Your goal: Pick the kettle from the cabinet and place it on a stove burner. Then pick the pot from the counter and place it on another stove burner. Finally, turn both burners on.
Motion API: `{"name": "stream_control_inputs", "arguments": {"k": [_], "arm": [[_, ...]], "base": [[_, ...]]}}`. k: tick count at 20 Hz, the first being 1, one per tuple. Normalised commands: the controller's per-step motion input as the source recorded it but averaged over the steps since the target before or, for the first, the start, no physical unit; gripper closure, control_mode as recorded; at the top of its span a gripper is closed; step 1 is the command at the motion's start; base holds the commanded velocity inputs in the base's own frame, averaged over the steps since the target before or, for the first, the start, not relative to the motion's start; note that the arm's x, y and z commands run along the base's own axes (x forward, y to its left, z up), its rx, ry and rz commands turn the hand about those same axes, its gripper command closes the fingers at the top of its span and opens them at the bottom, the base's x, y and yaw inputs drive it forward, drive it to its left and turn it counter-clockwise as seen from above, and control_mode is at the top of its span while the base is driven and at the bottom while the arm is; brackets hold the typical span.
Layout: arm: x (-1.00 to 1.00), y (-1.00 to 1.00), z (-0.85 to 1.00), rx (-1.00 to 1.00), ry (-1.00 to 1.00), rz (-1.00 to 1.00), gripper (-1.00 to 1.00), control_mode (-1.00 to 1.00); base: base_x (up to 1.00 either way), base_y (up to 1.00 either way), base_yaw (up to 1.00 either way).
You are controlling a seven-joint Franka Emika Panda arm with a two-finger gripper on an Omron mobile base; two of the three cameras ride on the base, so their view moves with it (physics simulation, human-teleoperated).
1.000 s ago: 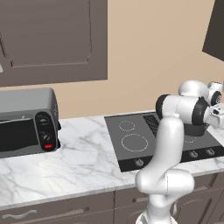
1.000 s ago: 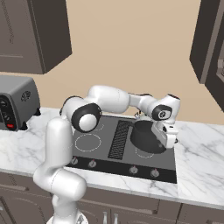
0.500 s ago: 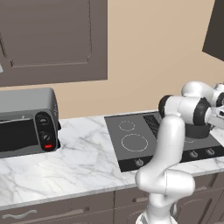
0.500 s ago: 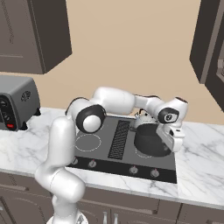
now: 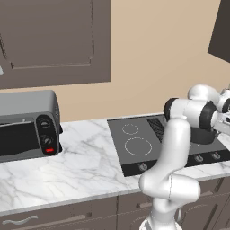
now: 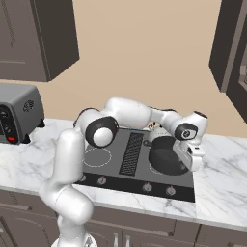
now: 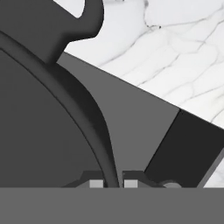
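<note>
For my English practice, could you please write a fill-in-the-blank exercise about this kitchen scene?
1. The gripper is shut on the rim of the ____.
2. The pot is over the dark ____, on its right half.
3. The toaster oven stands on the ____ counter.

Missing words: pot; cooktop; marble

The pot [image 6: 165,155] sits on the cooktop [image 6: 130,166] — on its right half, right of the centre grille — with the gripper [image 6: 189,155] at the pot's right rim.
</note>
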Motion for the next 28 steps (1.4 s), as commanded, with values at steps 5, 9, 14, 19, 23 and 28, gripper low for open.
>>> {"name": "stream_control_inputs", "arguments": {"k": [5,9,14,19,23,28], "arm": [[-0.07,0.06,-0.08,-0.01,-0.04,0.0,1.0,-1.0],[-0.11,0.31,0.0,-0.08,-0.06,0.02,1.0,-1.0],[-0.09,0.47,0.0,-0.07,-0.09,0.06,1.0,-1.0],[-0.01,0.47,0.0,-0.05,-0.05,0.07,1.0,-1.0],[0.0,0.32,0.0,-0.03,-0.03,0.04,-1.0,-1.0],[-0.05,0.02,0.0,0.0,-0.03,0.0,-1.0,-1.0]], "base": [[0.0,0.0,0.0],[0.0,0.0,0.0],[0.0,0.0,0.0],[0.0,0.0,0.0],[0.0,0.0,0.0],[0.0,0.0,0.0]]}}
